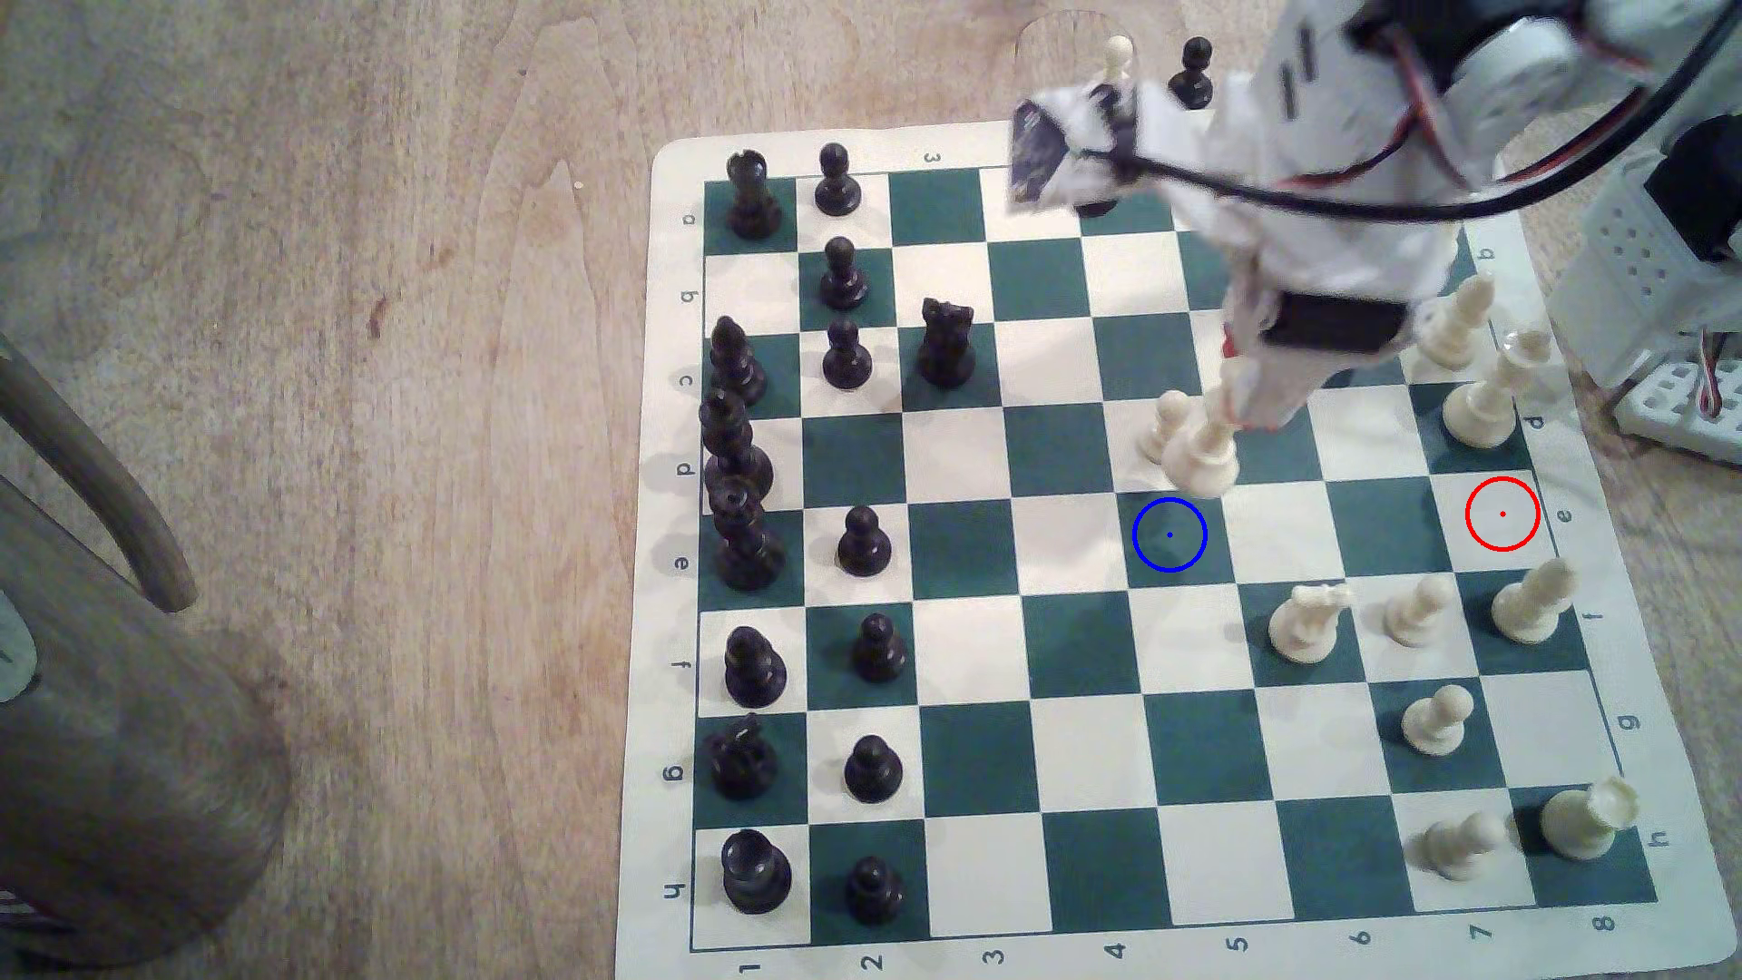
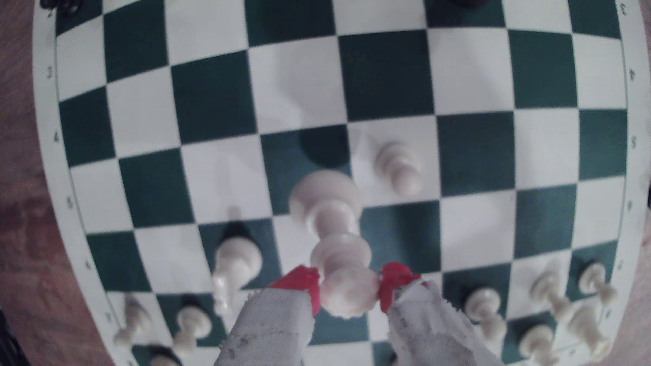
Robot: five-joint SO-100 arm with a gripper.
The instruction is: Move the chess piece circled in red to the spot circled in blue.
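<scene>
Cream chess piece (image 1: 1207,452) (coronet top) clamped between red-tipped gripper (image 2: 349,289) fingers, base at about 1 o'clock of blue-ringed square (image 1: 1169,534), cream pawn (image 1: 1165,424) just beside.

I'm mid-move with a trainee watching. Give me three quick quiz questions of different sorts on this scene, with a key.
1. True or false: the cream piece stands on the blue-ringed square.
2. Which part of the piece does the gripper grip? A) base B) top C) nothing
3. Fill in: the red-ringed square is ____ of pieces.

Key: 1. False; in the exterior view its base hangs tilted just beside the ring, next to a cream pawn. 2. B; in the wrist view the red-tipped jaws pinch its top. 3. Empty.
</scene>
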